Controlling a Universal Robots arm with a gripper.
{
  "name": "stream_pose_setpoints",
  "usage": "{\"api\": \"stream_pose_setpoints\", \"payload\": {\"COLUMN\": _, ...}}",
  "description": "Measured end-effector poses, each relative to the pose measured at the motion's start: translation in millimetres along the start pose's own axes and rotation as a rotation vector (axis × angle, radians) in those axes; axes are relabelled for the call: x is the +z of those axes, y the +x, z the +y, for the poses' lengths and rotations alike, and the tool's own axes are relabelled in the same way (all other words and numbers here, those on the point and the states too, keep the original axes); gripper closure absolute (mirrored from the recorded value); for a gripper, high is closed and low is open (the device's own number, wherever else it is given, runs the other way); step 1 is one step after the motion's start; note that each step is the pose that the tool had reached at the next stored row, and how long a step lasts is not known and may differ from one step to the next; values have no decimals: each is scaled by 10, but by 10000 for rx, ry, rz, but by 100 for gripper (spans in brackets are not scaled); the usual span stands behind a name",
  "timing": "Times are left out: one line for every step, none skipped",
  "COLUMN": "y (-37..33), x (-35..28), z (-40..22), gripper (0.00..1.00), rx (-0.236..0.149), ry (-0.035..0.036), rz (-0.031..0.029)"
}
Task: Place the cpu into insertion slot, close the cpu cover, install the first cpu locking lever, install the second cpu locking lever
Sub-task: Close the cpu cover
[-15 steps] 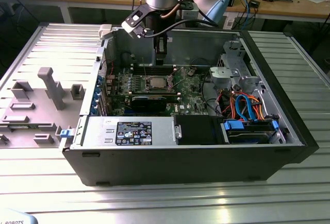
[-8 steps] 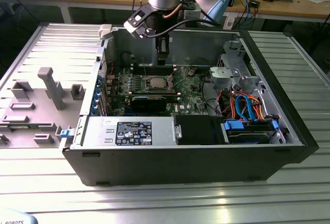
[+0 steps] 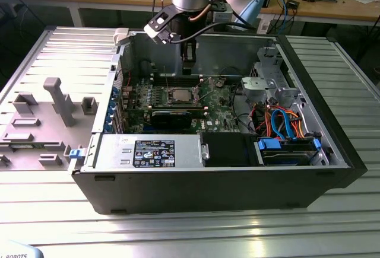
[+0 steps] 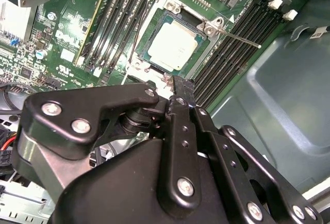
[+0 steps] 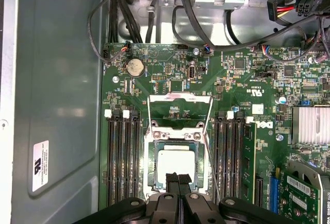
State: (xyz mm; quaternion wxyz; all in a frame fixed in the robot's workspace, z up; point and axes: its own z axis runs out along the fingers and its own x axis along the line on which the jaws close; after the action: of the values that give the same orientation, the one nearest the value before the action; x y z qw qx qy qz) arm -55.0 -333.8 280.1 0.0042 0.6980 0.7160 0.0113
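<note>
**Cpu in the slot, cover open**

The tool (image 5: pixel 178 178) hangs over the green board (image 5: pixel 247 105). Its two fingers are pressed together with nothing between them. Right under its tips, the cpu (image 5: pixel 176 165) lies flat in the slot (image 5: pixel 153 154), grey top up. It is slightly oblong, so two sides are longer. Its longer edges run the same way as the long black memory rows (image 5: pixel 122 157) beside it. Past the cpu, away from the tool, the cover (image 5: pixel 180 98) stands tipped up and open. In the second wrist view, a thin lever (image 4: pixel 234 34) sticks out from the slot's corner.
</note>
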Motion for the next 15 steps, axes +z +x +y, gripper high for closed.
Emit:
{"api": "stream_pose_setpoints", "payload": {"y": 0, "x": 0, "z": 0, "gripper": 89, "rx": 0, "ry": 0, "rz": 0}}
{"api": "stream_pose_setpoints", "payload": {"y": 0, "x": 0, "z": 3, "gripper": 89, "rx": -1, "ry": 1, "rz": 0}}
{"api": "stream_pose_setpoints", "payload": {"y": 0, "x": 0, "z": 5, "gripper": 89, "rx": -1, "ry": 0, "rz": 1}}
{"api": "stream_pose_setpoints", "payload": {"y": 0, "x": 0, "z": 12, "gripper": 89, "rx": 0, "ry": 0, "rz": 0}}
{"api": "stream_pose_setpoints", "payload": {"y": 0, "x": 1, "z": 19, "gripper": 89, "rx": 0, "ry": 0, "rz": 0}}
{"api": "stream_pose_setpoints", "payload": {"y": -1, "x": 0, "z": 20, "gripper": 89, "rx": 0, "ry": 1, "rz": 0}}
{"api": "stream_pose_setpoints", "payload": {"y": -1, "x": 1, "z": 22, "gripper": 89, "rx": -1, "ry": 0, "rz": 0}}
{"api": "stream_pose_setpoints", "payload": {"y": -1, "x": 1, "z": 24, "gripper": 89, "rx": -1, "ry": 0, "rz": 0}}
{"api": "stream_pose_setpoints", "payload": {"y": -1, "x": 0, "z": 27, "gripper": 89, "rx": -1, "ry": 1, "rz": 0}}
{"api": "stream_pose_setpoints", "payload": {"y": -1, "x": 1, "z": 30, "gripper": 89, "rx": 0, "ry": 0, "rz": 0}}
{"api": "stream_pose_setpoints", "payload": {"y": -1, "x": 1, "z": 31, "gripper": 89, "rx": 0, "ry": 0, "rz": 0}}
{"api": "stream_pose_setpoints", "payload": {"y": -1, "x": 1, "z": 34, "gripper": 89, "rx": 0, "ry": 0, "rz": 0}}
{"api": "stream_pose_setpoints", "payload": {"y": -1, "x": 1, "z": 36, "gripper": 89, "rx": 0, "ry": 0, "rz": 0}}
{"api": "stream_pose_setpoints", "payload": {"y": -1, "x": 1, "z": 38, "gripper": 89, "rx": 0, "ry": 0, "rz": 0}}
{"api": "stream_pose_setpoints", "payload": {"y": -1, "x": 1, "z": 41, "gripper": 89, "rx": 0, "ry": 0, "rz": 0}}
